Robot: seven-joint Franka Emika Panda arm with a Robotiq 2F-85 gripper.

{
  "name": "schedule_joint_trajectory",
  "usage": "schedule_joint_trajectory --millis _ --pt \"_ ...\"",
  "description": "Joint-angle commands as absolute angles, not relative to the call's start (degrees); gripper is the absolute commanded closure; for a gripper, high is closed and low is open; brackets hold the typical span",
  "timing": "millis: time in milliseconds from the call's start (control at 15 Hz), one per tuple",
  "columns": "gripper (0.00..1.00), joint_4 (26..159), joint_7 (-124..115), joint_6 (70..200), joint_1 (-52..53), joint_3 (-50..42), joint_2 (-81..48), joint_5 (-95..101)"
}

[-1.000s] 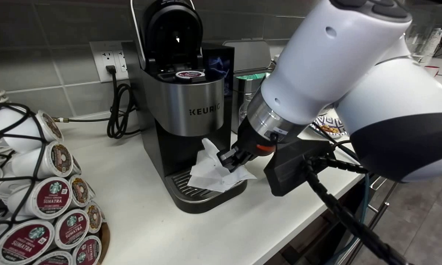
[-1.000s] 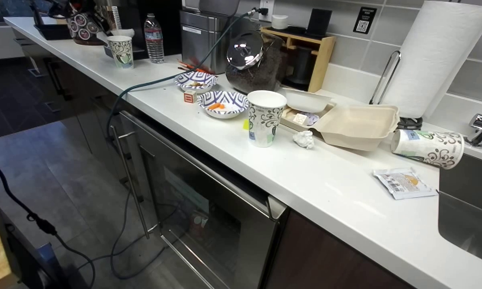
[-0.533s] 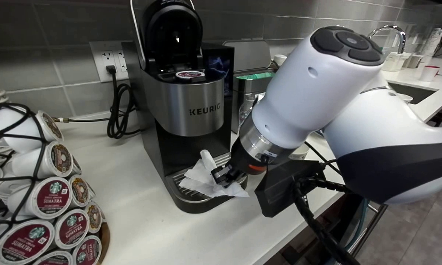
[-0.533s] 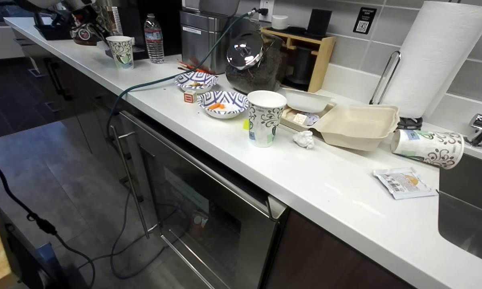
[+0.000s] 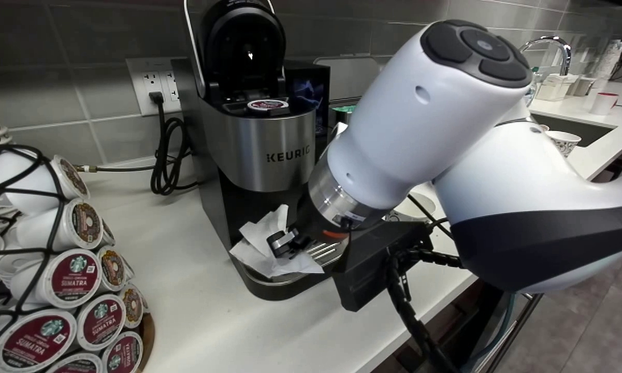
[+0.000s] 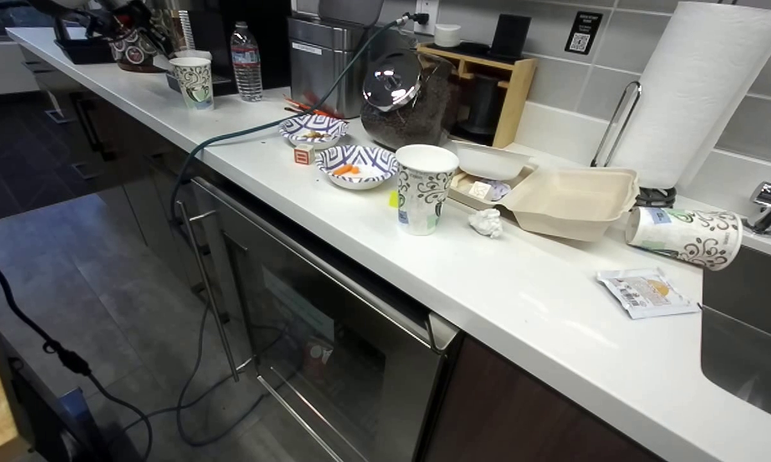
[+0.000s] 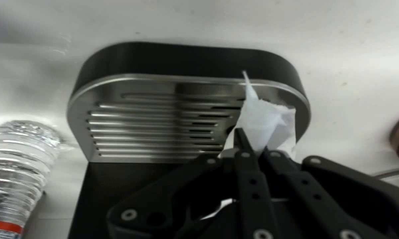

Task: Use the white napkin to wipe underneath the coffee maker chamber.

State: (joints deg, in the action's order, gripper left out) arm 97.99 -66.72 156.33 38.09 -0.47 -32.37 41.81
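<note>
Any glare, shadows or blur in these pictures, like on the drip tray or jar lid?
Wrist view: slightly soft, a dark band, shadow or reflection, crossing the drip tray; in an exterior view, bright glare on the jar lid, faint streaks on the counter.

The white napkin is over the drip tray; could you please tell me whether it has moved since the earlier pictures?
Yes: in an exterior view, the white napkin has moved leftward over the drip tray, to the side nearer the coffee pods.
</note>
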Motion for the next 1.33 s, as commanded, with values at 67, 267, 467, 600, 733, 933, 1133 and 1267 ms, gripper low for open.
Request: schedule_joint_trajectory --millis 67,267,467,600,733,933,1133,1267 --pt "0.99 90.4 -62.9 156.4 39.9 -0.4 -38.4 41.0" --pt "0.99 89.1 -61.2 155.0 40.3 -0.5 -40.1 39.4" --pt "0.99 89.9 -61.6 152.6 40.6 -0.7 -40.0 38.3" --pt "0.99 90.7 -62.4 151.9 40.7 -1.0 -39.4 37.8" --pt "0.99 91.3 -63.8 151.3 40.9 -1.6 -39.0 37.2" --pt "0.99 90.9 -67.3 148.3 42.4 -3.8 -38.8 37.6" --pt "0.99 89.9 -68.2 144.8 42.2 -4.1 -39.5 37.5" --pt "0.99 89.2 -69.9 140.9 42.4 -4.2 -39.6 37.2"
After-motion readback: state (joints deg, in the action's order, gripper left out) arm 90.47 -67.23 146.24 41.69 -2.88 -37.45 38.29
